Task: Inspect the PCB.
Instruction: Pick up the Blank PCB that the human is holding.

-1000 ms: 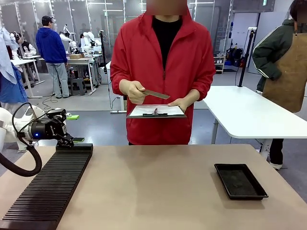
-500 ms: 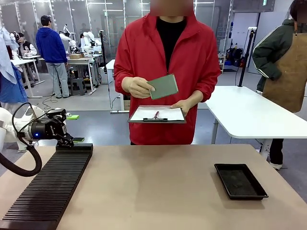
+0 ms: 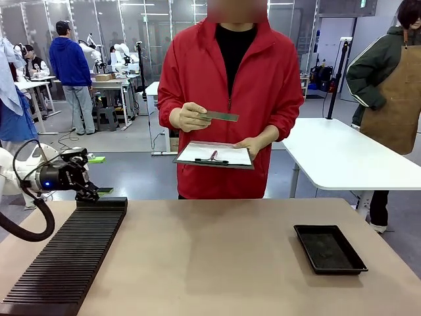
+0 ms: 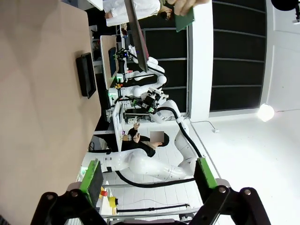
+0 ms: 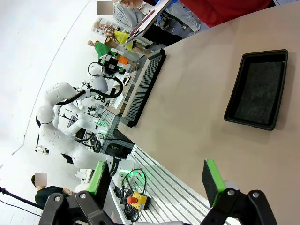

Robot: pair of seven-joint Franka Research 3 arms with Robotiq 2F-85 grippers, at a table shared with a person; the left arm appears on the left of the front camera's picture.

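Both end effectors are empty, with their jaws spread wide. The left end effector (image 4: pixel 149 174) has its green pads well apart and nothing between them. In the front view it hangs at the far left corner of the tabletop (image 3: pixel 217 263), just past the far end of a long black slotted rack (image 3: pixel 66 257). The right end effector (image 5: pixel 156 180) is just as wide open and also holds nothing. It looks across the tabletop at the rack and at a shallow black tray (image 5: pixel 258 89), which has nothing lying in it.

The PCB (image 3: pixel 220 116) is off the tabletop altogether. A person in a red jacket at the far side pinches it by one end in one hand (image 3: pixel 187 117) at chest height. It is tilted so that the front camera sees it nearly edge-on. Just below it is a clipboard (image 3: pixel 214 153) with white paper, resting on the person's other hand (image 3: pixel 248 143).

The step in hand looks like the inspection itself, done by the person turning the board over the clipboard while both arms wait clear. The robot's next move probably depends on where the board goes: a handover, or a set-down on the tabletop or in the tray. Either way, an open end effector would have to close on a thin edge without bending the board. Which arm would do that I cannot tell.
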